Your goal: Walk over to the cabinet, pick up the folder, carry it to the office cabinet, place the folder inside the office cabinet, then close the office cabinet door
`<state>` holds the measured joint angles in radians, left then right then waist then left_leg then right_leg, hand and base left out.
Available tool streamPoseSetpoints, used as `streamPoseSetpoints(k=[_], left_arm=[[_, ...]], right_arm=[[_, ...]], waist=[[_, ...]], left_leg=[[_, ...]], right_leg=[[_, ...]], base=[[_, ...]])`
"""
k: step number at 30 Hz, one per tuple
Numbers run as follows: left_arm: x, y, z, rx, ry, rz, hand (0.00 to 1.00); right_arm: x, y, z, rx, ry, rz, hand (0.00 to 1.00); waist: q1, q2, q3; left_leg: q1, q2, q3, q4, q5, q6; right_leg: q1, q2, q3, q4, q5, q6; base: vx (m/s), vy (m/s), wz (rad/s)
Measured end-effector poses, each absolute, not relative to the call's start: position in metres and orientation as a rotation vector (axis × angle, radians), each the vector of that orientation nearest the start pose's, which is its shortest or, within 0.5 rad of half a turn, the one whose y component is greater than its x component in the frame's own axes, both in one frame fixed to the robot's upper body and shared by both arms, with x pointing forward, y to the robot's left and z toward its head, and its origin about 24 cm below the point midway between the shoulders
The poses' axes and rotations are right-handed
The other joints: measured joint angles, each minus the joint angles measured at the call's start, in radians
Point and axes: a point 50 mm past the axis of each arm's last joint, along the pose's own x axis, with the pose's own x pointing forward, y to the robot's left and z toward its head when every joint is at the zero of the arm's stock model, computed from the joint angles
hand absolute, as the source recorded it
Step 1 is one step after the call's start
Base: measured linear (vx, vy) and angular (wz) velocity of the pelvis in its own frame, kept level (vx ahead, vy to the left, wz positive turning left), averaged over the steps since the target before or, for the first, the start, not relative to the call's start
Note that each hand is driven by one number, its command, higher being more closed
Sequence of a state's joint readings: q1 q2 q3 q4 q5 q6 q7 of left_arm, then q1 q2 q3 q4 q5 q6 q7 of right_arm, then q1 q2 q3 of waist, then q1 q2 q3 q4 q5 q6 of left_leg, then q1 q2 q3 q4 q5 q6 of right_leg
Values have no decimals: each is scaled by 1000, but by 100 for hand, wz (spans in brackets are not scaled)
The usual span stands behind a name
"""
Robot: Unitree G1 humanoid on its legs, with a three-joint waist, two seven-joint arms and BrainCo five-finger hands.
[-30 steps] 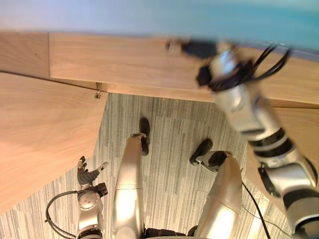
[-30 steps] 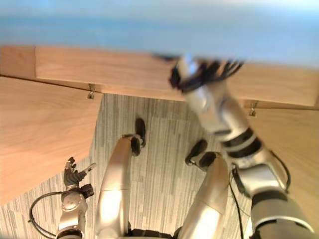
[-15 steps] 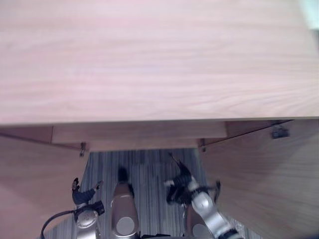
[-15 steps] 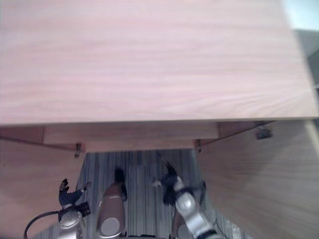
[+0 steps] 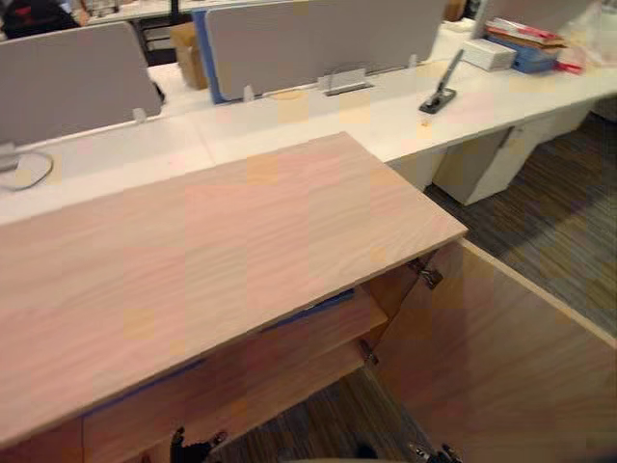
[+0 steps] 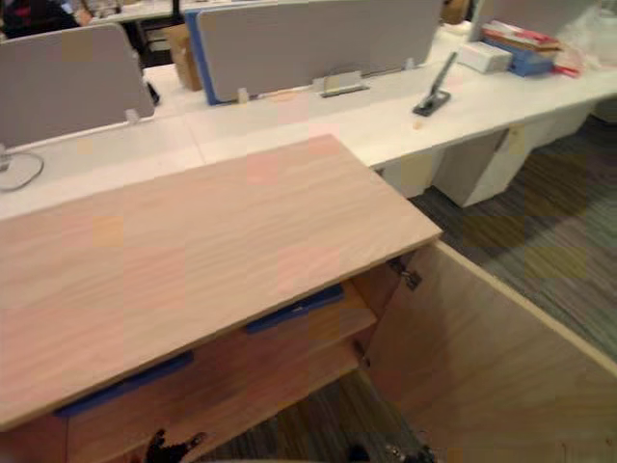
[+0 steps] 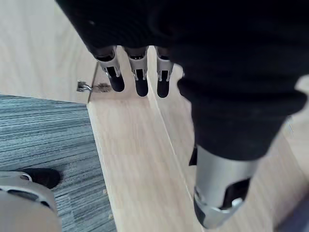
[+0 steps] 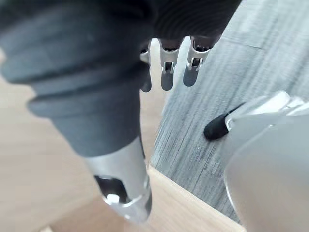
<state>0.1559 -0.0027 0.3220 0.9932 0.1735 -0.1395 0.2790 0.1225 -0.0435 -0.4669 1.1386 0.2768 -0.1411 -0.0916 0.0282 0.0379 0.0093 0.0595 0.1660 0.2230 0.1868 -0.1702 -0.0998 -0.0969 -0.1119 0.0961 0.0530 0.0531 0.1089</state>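
The blue folder point(image 6: 294, 309) lies on the upper shelf point(image 5: 323, 352) inside the office cabinet point(image 5: 212, 251), its edge showing just under the wooden top, while the right door point(image 5: 501, 367) stands wide open, swung out from its hinge point(image 5: 427, 277). White desks point(image 5: 386, 106) with grey screens point(image 5: 318, 39) run behind the cabinet. Both hands hang low in front of the cabinet and hold nothing: the left hand point(image 7: 140, 79) has its fingers straight and loose beside a wooden panel, and the right hand point(image 8: 166, 72) has its fingers relaxed above the grey carpet point(image 8: 227, 58). With the folder apparently stowed, the step in hand looks to be shutting the door. It would go best with flat, straight fingers laid on the door's outer face near its free edge, far from the hinge, pushing along the door's own arc rather than straight at the cabinet. The folder's edge sits close to the shelf's front, so it may need a nudge inward if it would meet the closing door, and the fingers should stay clear of the narrowing gap.
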Motion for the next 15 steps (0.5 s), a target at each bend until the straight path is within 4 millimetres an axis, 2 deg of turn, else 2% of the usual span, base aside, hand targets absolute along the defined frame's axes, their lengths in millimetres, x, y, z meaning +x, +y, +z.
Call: streamPoseSetpoints(k=[2, 5, 6, 7, 8, 9, 10, 11, 12, 13, 14, 15], left_arm=[[77, 205, -159, 152, 1040, 424, 0], [84, 199, -160, 170, 1040, 296, 0], [88, 197, -160, 167, 1031, 273, 0], [95, 191, -159, 159, 1012, 234, 0], [102, 180, -158, 145, 996, 186, 0], [105, 172, -158, 136, 989, 158, 0], [114, 166, -155, 132, 951, 123, 0], [117, 166, -154, 140, 941, 113, 0], [117, 167, -153, 145, 939, 113, 0], [116, 170, -153, 154, 939, 116, 0], [119, 168, -152, 156, 935, 103, 0], [122, 165, -152, 153, 927, 93, 0]], right_arm=[[50, -230, -165, 449, 1011, -842, 0], [53, -232, -164, 522, 976, -901, 0], [57, -232, -163, 533, 962, -904, 0], [66, -232, -162, 547, 935, -897, 0], [77, -232, -158, 557, 894, -886, 0], [81, -233, -157, 560, 875, -883, 0], [86, -233, -155, 562, 853, -877, 0], [89, -228, -155, 558, 859, -856, 0], [91, -225, -155, 556, 860, -840, 0], [88, -220, -155, 564, 861, -838, 0], [87, -221, -155, 562, 860, -841, 0], [87, -223, -155, 559, 859, -844, 0]], waist=[[-21, 8, 6], [-36, 8, 10], [-36, 6, 13], [-32, 2, 21], [-34, 6, 49], [-36, 14, 60], [-31, 13, 65], [-27, 14, 71], [-24, 1, 74], [-24, -24, 72], [-38, -26, 72], [-43, -33, 76]], left_leg=[[32, -5, 22, -22, 0, 0], [67, -13, 101, -44, -10, 6], [69, -14, 119, -42, -16, 3], [73, -15, 165, -42, -34, 8], [91, -3, 222, -38, -36, 11], [100, 3, 246, -39, -34, 12], [124, 9, 308, -42, -25, 2], [155, 16, 375, -33, -23, 2], [172, 16, 395, -24, -23, 3], [200, 14, 423, -5, -30, 8], [208, 25, 428, 14, -39, 25], [205, 23, 426, 13, -51, 58]], right_leg=[[0, 9, 42, -16, 18, 2], [-25, 28, 126, -40, 57, -4], [-36, 33, 139, -40, 67, -12], [-62, 43, 119, -39, 93, -41], [-68, 32, -23, -34, 94, -120], [-80, 10, -148, -6, 63, -174], [-117, -57, -388, 80, 6, -232], [-127, -113, -548, 157, -9, -246], [-126, -135, -597, 190, -7, -248], [-125, -162, -647, 232, 33, -224], [-125, -150, -646, 243, 33, -198], [-125, -142, -643, 235, 32, -197]], base=[[-35, 43, -73], [-81, 52, -93], [-146, 73, -117], [-128, 34, -124], [-126, 35, -125], [-79, 67, -138], [4, 86, -152], [48, 71, -159], [108, -22, -146], [125, -100, -110], [120, -152, -85], [33, -100, -56]])
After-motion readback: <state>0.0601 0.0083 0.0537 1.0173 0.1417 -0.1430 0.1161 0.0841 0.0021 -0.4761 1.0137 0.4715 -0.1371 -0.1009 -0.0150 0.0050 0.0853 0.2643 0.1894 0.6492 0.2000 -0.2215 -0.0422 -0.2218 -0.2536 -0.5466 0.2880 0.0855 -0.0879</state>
